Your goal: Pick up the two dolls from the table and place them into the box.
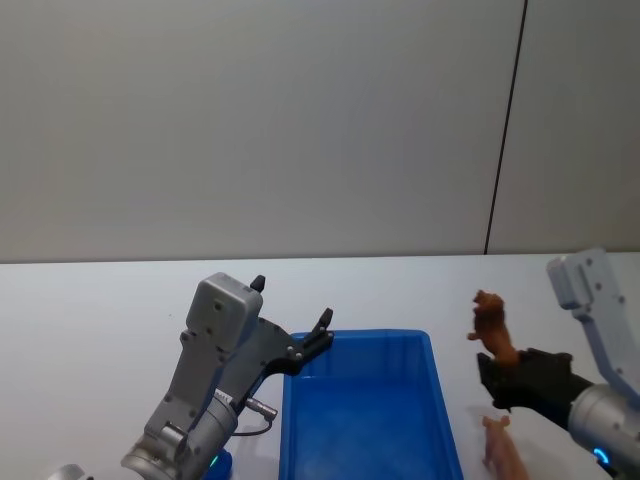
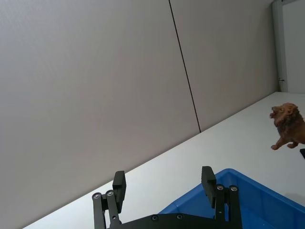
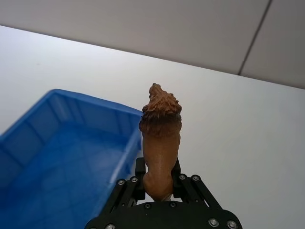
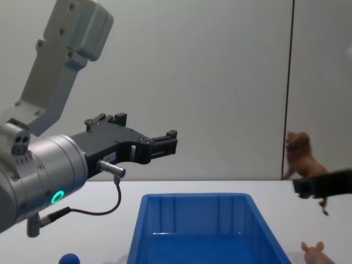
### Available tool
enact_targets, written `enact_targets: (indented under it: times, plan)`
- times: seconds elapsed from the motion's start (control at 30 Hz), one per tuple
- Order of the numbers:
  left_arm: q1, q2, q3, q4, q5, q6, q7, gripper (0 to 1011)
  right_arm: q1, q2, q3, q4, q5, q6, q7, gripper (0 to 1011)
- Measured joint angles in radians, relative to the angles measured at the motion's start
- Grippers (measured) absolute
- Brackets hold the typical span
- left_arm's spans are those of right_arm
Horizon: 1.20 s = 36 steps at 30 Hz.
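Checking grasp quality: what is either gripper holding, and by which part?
The right gripper clamps the brown toy lion by its rear end; the left gripper holds nothing.

Small round blue ball sits low on robot's left side, partly cut off by chest view's btm edge. Behind everything stands a plain pale grey panelled wall w/ a thin dark vertical seam right of centre, running top to btm & leaning slightly in head view. In left wrist view a lighter upright strip closes the wall's far end; corner or frame, can't tell.
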Motion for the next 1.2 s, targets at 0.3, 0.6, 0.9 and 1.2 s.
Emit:
enact_targets:
  times: [0.3,0.6,0.9,1.2]
  plan:
    - [0.0,0.0,0.0,0.0,0.0,0.0,0.0,1002,0.045,-0.015,-0.022,0.055,0.01,-0.04,0.119,278]
    - [0.0,0.0,0.0,0.0,0.0,0.0,0.0,1001,0.094,-0.034,-0.051,0.131,0.009,-0.08,0.238,343]
    - [0.0,0.0,0.0,0.0,0.0,0.0,0.0,1001,0.125,-0.048,-0.069,0.195,0.005,-0.1,0.287,629]
    - [0.0,0.0,0.0,0.0,0.0,0.0,0.0,1001,0.135,-0.049,-0.073,0.222,0.005,-0.101,0.288,893]
